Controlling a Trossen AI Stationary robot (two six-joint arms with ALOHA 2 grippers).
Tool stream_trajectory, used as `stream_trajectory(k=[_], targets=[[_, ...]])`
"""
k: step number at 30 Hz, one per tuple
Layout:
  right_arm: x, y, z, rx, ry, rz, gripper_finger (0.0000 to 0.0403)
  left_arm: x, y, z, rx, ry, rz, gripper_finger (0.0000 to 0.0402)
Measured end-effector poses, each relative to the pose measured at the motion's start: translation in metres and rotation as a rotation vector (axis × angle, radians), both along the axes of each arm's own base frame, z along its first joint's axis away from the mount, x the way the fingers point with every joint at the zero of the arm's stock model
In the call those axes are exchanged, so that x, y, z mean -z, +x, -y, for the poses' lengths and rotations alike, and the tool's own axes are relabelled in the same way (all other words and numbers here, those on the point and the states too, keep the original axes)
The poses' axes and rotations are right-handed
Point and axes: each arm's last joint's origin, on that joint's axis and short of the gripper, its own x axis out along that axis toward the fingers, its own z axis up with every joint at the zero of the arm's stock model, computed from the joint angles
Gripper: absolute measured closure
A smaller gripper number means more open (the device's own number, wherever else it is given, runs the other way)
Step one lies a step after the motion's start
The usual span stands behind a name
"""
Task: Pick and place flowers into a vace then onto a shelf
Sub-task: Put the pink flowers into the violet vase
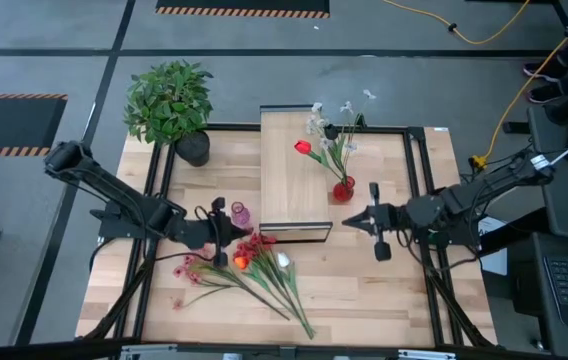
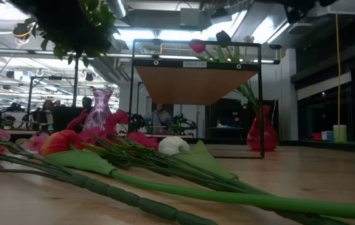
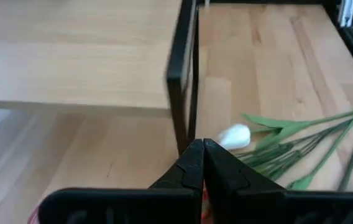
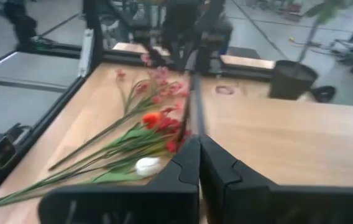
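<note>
- The potted plant (image 1: 169,100) stands at the bench's (image 1: 364,290) far left corner, well behind the left end effector (image 1: 226,232), apparently parked clear of the working area.
- The left end effector hovers well above the bench at the near-left corner of the shelf (image 1: 289,170). Its fingers are pressed together with nothing between them, as its wrist view shows, so I judge no stem is in hand yet.
- The purple vase (image 1: 240,214) stands just beyond that end effector, touching nothing; it looks empty and is probably meant to receive stems.
- The flowers (image 1: 249,268) lie loose in a fan on the bench just in front of the left end effector, blossoms toward it and stalks trailing away, which puts the heads within easy reach.
- The red vase (image 1: 343,189) stands right of the shelf, behind and left of the right end effector (image 1: 376,222), already holding a few stems.
- The right end effector is moving near the shelf's near-right corner, fingers closed and empty.
- A small pale label shows on the shelf's front edge in the low view; its writing is too small to read.
</note>
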Motion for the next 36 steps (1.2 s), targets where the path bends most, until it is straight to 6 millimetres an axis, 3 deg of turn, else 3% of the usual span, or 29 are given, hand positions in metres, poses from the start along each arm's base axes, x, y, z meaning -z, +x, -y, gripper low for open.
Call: stream_trajectory(k=[6,12,25,36], targets=[[0.031,-0.002,-0.014,-0.062,0.014,-0.013,0.0401,-0.011,0.013,0.032,-0.056,-0.016,-0.120,0.0399],[0.047,-0.006,-0.018,-0.086,0.023,-0.007,0.0397,-0.015,0.031,0.062,-0.188,-0.135,-0.255,0.0399],[0.070,-0.022,-0.032,-0.194,0.010,-0.069,0.0396,-0.008,0.076,0.121,-0.475,-0.664,-0.512,0.0399],[0.087,-0.033,-0.037,-0.258,-0.044,-0.105,0.0396,0.021,0.087,0.136,-0.880,-0.927,-0.475,0.0398]])
